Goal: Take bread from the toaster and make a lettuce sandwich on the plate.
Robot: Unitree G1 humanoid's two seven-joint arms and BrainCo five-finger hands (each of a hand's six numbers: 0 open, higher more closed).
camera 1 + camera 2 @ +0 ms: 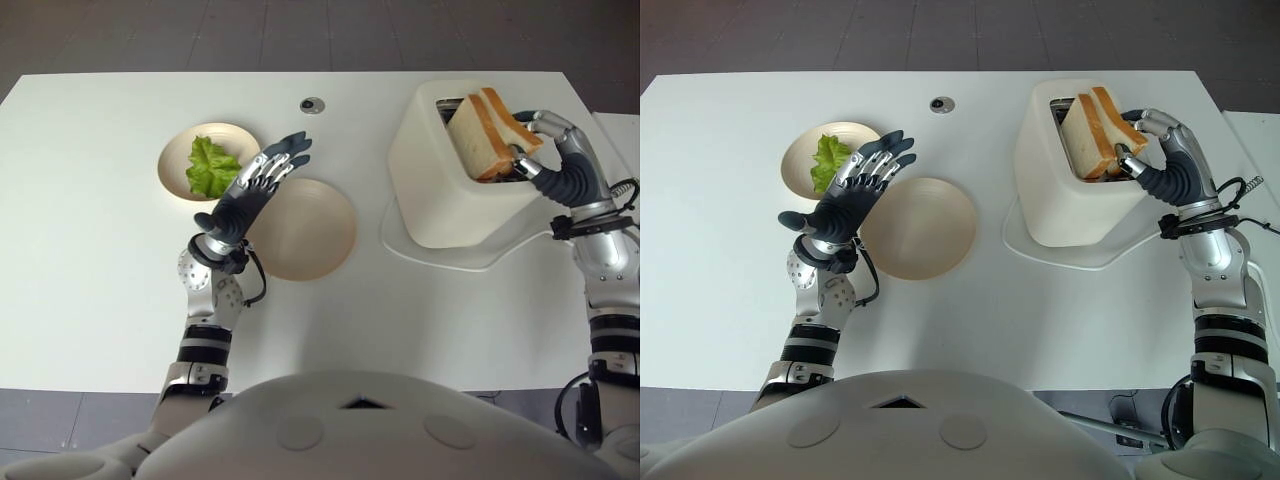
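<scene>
A white toaster [440, 190] stands at the right on the white table [470, 255], with two bread slices [482, 132] sticking up from its slots. My right hand [555, 160] is at the toaster's right side, its fingers curled on the nearer slice. A green lettuce leaf [210, 165] lies in a small beige bowl [175, 180] at the left. An empty beige plate [310, 230] sits beside it, nearer the middle. My left hand [250, 195] hovers open, palm up, over the gap between bowl and plate, holding nothing.
A small round metal fitting [313, 104] is set in the white table [90, 280] near the far edge. The table's far edge runs close behind the toaster.
</scene>
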